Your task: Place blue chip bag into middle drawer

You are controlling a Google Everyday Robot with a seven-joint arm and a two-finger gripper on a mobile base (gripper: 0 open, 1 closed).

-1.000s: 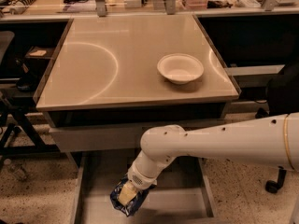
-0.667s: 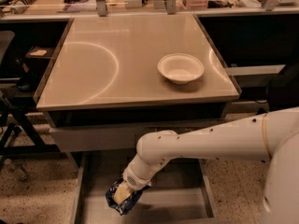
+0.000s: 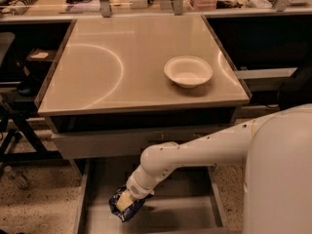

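Shifted slightly left, gripper (image 3: 128, 200) hangs over middle drawer (image 3: 183, 214), fingers clamped on blue chip bag (image 3: 122, 211).

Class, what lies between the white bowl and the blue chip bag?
Camera view: bare tabletop and its front edge, a grey drawer front, then the arm, whose gripper holds the blue chip bag over the middle drawer.

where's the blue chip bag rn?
Camera view, bottom left of centre: the blue chip bag is at the gripper, over the left part of the open middle drawer, below the table.
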